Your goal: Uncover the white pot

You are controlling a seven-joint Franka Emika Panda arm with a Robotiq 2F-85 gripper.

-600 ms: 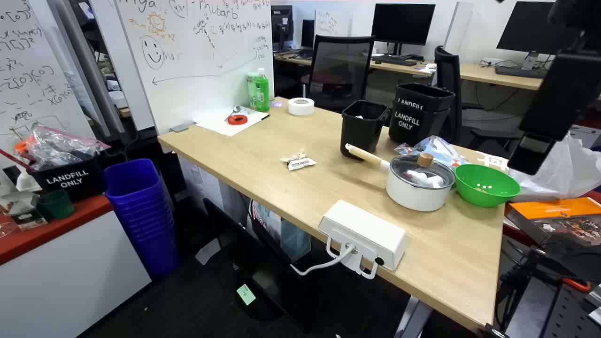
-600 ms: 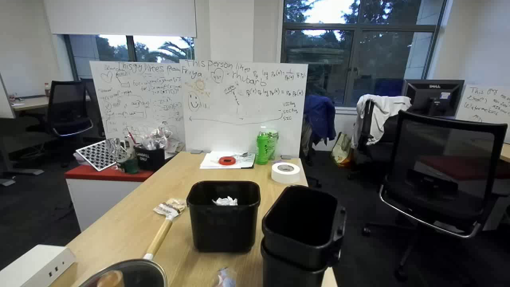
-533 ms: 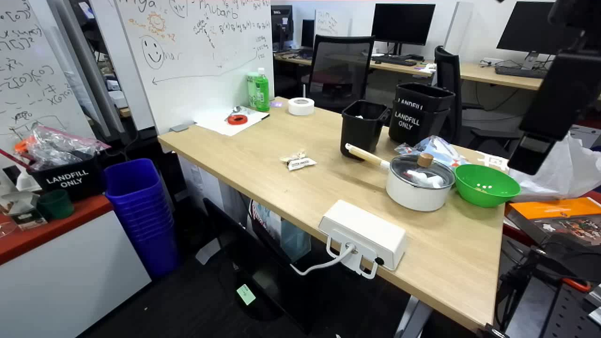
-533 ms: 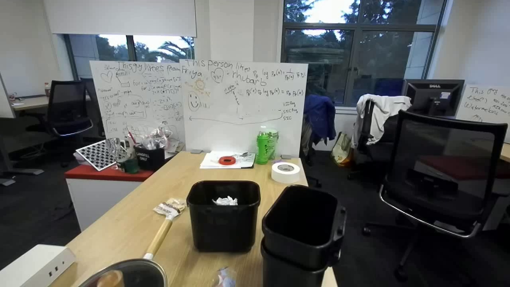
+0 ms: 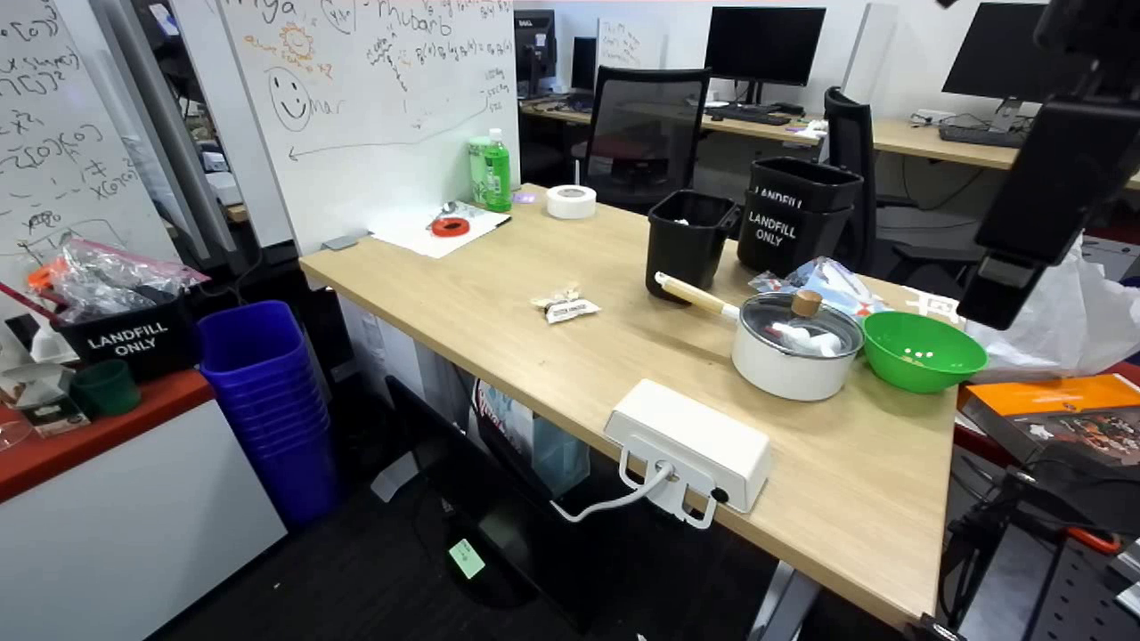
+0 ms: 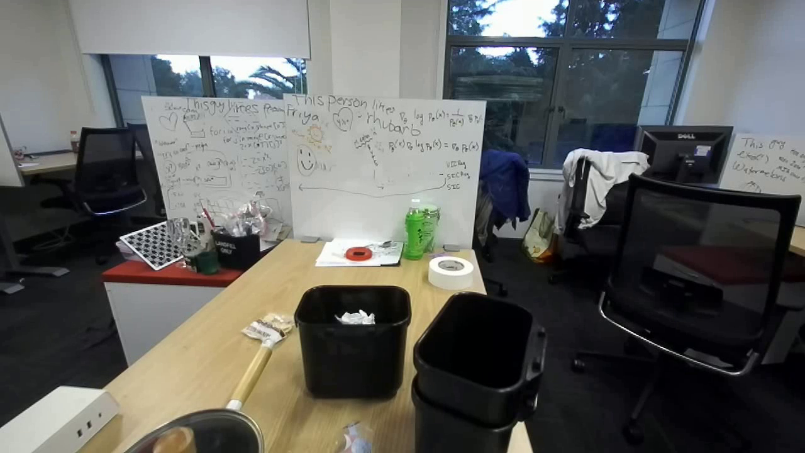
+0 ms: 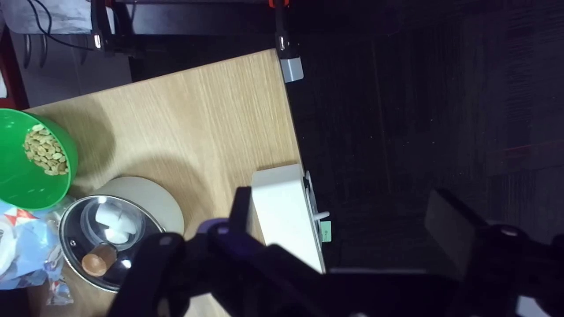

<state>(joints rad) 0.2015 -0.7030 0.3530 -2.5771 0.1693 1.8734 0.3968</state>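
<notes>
The white pot (image 5: 784,372) stands on the table with a glass lid (image 5: 773,319) on it. The lid has a dark rim and a wooden knob (image 5: 806,304). White things show through the glass. In the wrist view the pot (image 7: 162,206), lid (image 7: 72,240) and knob (image 7: 99,259) are at the lower left. In an exterior view only the lid (image 6: 223,431), knob (image 6: 176,440) and pale handle (image 6: 251,376) show. My gripper (image 7: 340,196) is open and empty, fingers wide apart, to the right of the pot in the wrist view. It also hangs high at the right in an exterior view (image 5: 1002,289).
A green bowl (image 5: 926,356) with nuts stands close beside the pot. A white box (image 5: 690,441) sits at the table edge. Black bins (image 5: 690,240) (image 6: 478,358) and a blue plastic packet (image 5: 837,285) are behind the pot. A small wrapper (image 5: 568,307) lies further along the table.
My gripper has barely moved in an exterior view. The pot, lid and other objects have not moved.
</notes>
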